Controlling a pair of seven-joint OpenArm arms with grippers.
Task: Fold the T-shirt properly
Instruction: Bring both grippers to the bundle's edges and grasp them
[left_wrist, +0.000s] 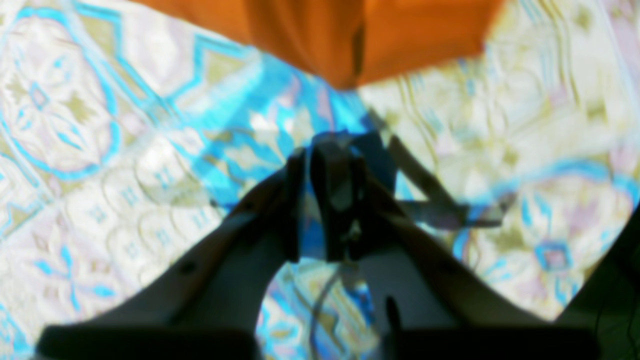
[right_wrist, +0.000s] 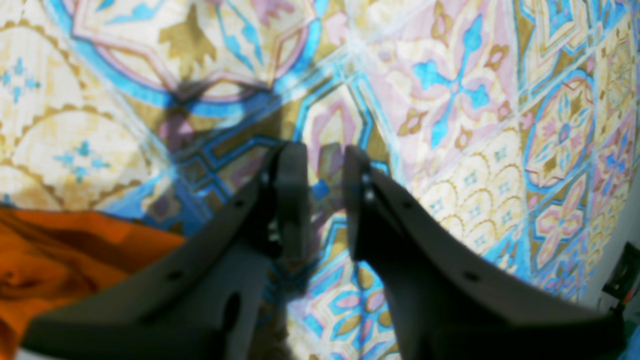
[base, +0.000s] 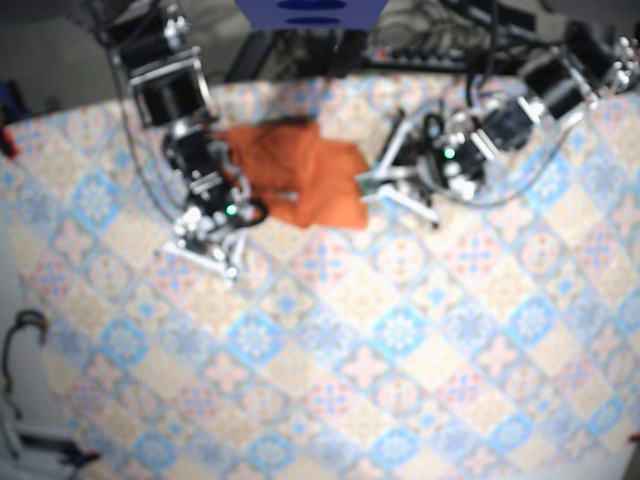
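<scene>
The orange T-shirt (base: 295, 175) lies crumpled on the patterned cloth at the back of the table, between the two arms. In the left wrist view its edge (left_wrist: 350, 35) fills the top of a blurred frame, a short way beyond my left gripper (left_wrist: 310, 155). That gripper's fingers are nearly together with nothing between them. In the right wrist view my right gripper (right_wrist: 325, 155) is open with a narrow gap over bare cloth. There the shirt (right_wrist: 60, 250) sits at the lower left, behind the fingertips. From above, the left gripper (base: 378, 185) is beside the shirt's right edge, and the right gripper (base: 205, 250) is just below the shirt's left part.
A tablecloth (base: 400, 340) with blue, pink and tan tiles covers the whole table. Cables and dark equipment (base: 430, 40) sit beyond the back edge. A cable loop (base: 25, 330) lies off the table's left side.
</scene>
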